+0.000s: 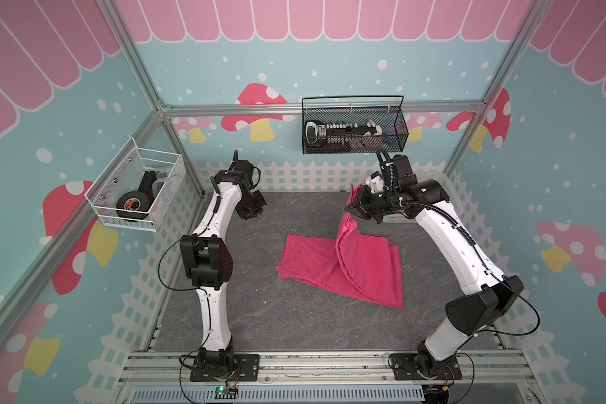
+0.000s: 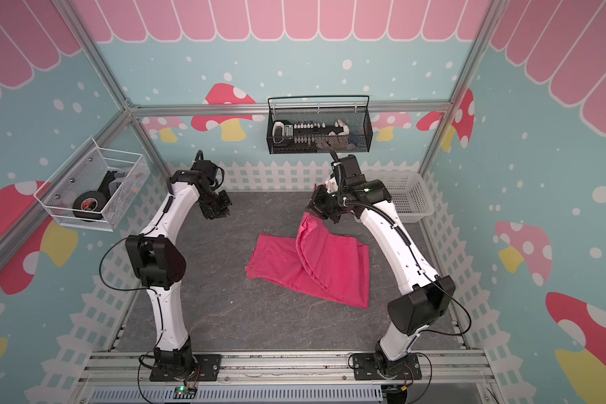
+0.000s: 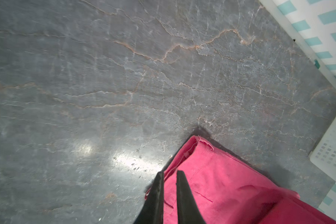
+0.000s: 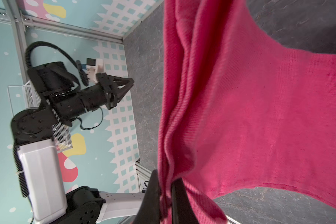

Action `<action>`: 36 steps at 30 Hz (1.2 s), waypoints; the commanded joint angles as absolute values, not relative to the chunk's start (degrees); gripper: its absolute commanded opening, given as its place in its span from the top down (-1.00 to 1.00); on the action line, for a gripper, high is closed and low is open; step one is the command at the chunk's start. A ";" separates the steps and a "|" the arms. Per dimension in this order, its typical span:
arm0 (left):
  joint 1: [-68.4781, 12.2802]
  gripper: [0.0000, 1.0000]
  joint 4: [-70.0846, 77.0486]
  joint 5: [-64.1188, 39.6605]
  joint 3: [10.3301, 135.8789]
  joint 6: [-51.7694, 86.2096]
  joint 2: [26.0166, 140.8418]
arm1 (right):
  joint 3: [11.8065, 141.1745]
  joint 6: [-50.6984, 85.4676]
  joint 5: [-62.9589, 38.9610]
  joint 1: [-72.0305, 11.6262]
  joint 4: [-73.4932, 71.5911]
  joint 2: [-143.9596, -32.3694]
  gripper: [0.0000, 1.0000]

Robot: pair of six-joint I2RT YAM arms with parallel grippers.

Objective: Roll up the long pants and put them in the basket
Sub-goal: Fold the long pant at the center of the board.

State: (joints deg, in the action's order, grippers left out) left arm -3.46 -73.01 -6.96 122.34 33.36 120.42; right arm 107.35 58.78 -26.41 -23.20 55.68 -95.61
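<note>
Right wrist view: right gripper [image 4: 165, 179] clamped on a bunched edge of the long pants [image 4: 260, 116], held raised while the rest lies on the table [image 1: 259, 321]; left gripper [image 4: 132, 81] near-closed, empty, aloft; step looks like folding the pants over on themselves, next probably the held part laid down and let go

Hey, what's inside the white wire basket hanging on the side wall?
A black roll of tape with an orange label stands in the white wire basket. Behind it is another black object, partly covered by the roll, too hidden to identify.
</note>
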 commanded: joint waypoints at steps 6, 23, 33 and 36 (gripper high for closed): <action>-2.72 0.70 -74.44 -6.06 115.03 31.55 113.30 | 100.85 61.34 -24.75 -26.04 45.77 -100.59 1.00; -0.32 0.70 -72.75 -9.36 105.73 31.90 105.86 | 111.59 60.39 -25.49 -34.34 41.39 -122.15 1.00; -0.22 0.70 -72.18 -10.45 104.24 32.23 105.30 | 114.26 59.51 -27.55 -40.02 43.18 -127.60 1.00; -0.18 0.70 -71.90 -10.98 103.98 32.34 105.30 | 114.20 59.41 -27.57 -40.50 43.23 -127.63 1.00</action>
